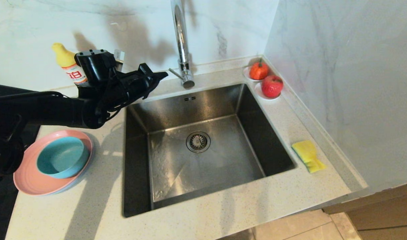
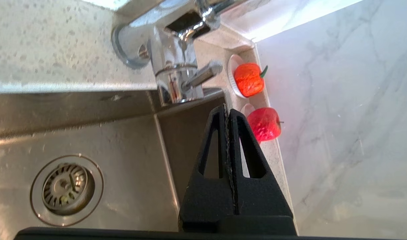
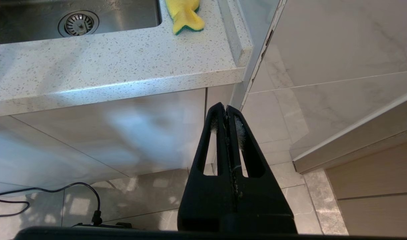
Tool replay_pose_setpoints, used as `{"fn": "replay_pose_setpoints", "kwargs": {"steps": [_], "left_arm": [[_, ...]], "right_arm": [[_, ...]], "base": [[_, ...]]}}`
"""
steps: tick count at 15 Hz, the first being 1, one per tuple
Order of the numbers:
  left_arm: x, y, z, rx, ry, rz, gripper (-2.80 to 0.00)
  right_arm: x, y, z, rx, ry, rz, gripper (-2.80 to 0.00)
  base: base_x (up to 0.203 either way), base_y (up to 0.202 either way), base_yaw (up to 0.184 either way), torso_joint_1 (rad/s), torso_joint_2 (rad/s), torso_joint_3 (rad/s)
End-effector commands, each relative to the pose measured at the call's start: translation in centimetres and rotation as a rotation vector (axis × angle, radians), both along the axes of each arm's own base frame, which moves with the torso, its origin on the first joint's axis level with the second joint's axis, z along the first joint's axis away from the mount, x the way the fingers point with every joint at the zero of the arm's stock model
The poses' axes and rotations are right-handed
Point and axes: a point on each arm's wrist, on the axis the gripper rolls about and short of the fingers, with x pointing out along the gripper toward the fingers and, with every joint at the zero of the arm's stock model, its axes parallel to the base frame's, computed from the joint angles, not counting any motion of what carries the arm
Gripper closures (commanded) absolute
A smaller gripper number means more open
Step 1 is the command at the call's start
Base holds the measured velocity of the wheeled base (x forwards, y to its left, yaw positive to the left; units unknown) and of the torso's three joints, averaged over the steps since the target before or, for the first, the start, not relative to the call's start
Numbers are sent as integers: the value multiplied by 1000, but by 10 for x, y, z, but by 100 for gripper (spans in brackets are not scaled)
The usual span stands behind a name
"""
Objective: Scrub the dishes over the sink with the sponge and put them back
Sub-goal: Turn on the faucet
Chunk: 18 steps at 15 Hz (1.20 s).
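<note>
The left arm fills the near left of the head view, its left gripper [image 1: 158, 77] pressed fully closed and empty, hanging above the sink's [image 1: 137, 166] back left corner with the tips aimed toward the tap [image 1: 182, 43]. Probably it is heading for the tap lever [image 2: 203, 74], since scrubbing wants water first. The dishes wait stacked on the counter left of the sink: the teal bowl [image 1: 62, 156] sits inside the pink plate [image 1: 27, 180], a pale plate edge just showing beneath. The sponge [image 1: 308, 155] lies on the counter at the sink's right, well apart from the stack. The right gripper [image 3: 227, 110], also closed and empty, hangs parked beyond the counter edge over the floor. Two red fruits on saucers [image 1: 271, 86] sit in the far corner; a yellow-capped bottle [image 1: 68, 65] stands behind the arm.
</note>
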Motion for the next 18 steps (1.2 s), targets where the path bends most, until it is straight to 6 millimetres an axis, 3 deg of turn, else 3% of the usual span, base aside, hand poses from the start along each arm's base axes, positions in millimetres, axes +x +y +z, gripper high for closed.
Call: {"fn": "replay_pose_setpoints", "kwargs": {"steps": [1, 18], "left_arm": [[2, -1, 2, -6, -10, -3, 0], [36, -6, -6, -7, -66, 6, 0]], "right_arm": [[0, 0, 0, 0, 0, 1, 0], [0, 0, 0, 0, 0, 1, 0]], "base": [[0, 0, 0, 0, 0, 0], [0, 0, 0, 0, 0, 0]]}}
